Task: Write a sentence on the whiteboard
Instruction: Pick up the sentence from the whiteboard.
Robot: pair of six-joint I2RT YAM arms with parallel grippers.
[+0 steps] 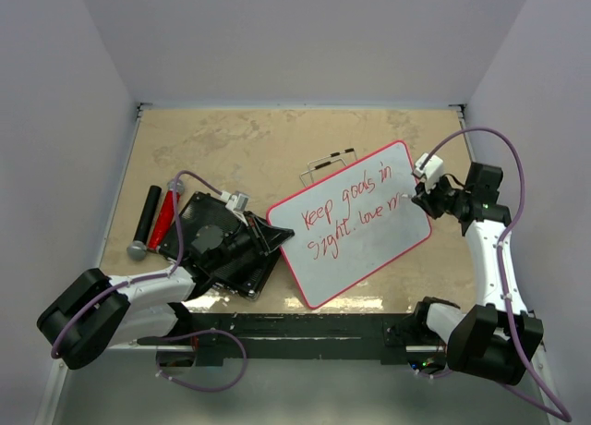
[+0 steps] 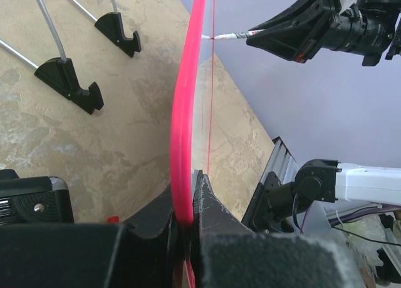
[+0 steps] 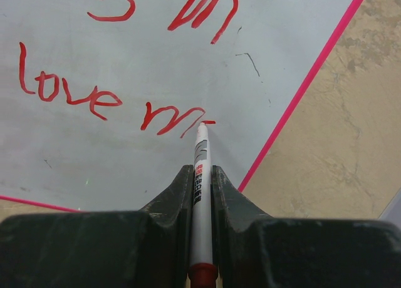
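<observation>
- A whiteboard [image 1: 369, 254] is held up above the tabletop [image 1: 212, 148]. Its long axis runs diagonally from near left to far right.
- The left tool [image 1: 273, 235] is pressed together on the board's short left edge. The left wrist view shows its jaws pinching the red rim [image 2: 182, 144], with the board seen edge-on.
- The right tool [image 1: 421, 201], at the board's right edge, is clamped on a marker [image 3: 201, 151]. The marker points along the jaws towards the board, its tip touching the surface.
- The sentence [image 1: 349, 212] runs along the board's long axis in two red lines, reading "Keep goods in sight. love m". The marker tip rests just past the last "m" [image 3: 169, 118].
- A black slab [image 1: 217, 245] lies just left of the board, under the left arm.
- A wire stand [image 1: 328, 163] lies beyond the board's far edge.
</observation>
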